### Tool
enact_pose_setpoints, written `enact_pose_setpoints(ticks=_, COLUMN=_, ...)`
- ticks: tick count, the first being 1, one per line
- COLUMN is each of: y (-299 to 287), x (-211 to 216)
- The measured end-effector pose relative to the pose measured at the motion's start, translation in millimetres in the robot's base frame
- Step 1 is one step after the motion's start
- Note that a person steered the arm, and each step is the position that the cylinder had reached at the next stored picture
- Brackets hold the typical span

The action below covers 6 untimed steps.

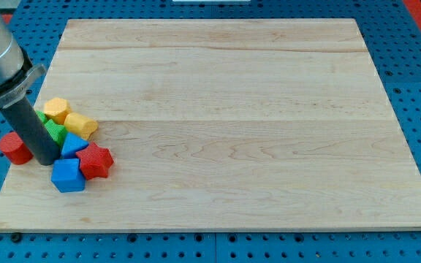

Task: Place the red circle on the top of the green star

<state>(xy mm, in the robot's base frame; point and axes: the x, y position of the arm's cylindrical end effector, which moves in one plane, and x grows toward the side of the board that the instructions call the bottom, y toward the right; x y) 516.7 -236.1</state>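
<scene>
I'm down at the view's left edge of the wooden desk [225, 124], and my tip [46, 161] sits right in the thick of a tight cluster of blocks. No jaws on me, just a bare dark rod gripping nothing. The red circle [14, 147] lies just to the tip's left, touching or nearly so. The green star [52, 132] peeks out from behind my rod on its right, mostly hidden. Around it crowd a yellow hexagon [57, 109], another yellow block [81, 125], a blue triangle [73, 145], a red star [96, 161] and a blue cube [68, 175].
</scene>
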Motion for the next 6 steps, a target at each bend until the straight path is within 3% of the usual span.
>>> enact_pose_setpoints(ticks=1, y=-4, x=11)
enact_pose_setpoints(ticks=3, y=-69, x=27)
enact_pose_setpoints(ticks=5, y=-69, x=-19)
enact_pose_setpoints(ticks=6, y=-67, x=-20)
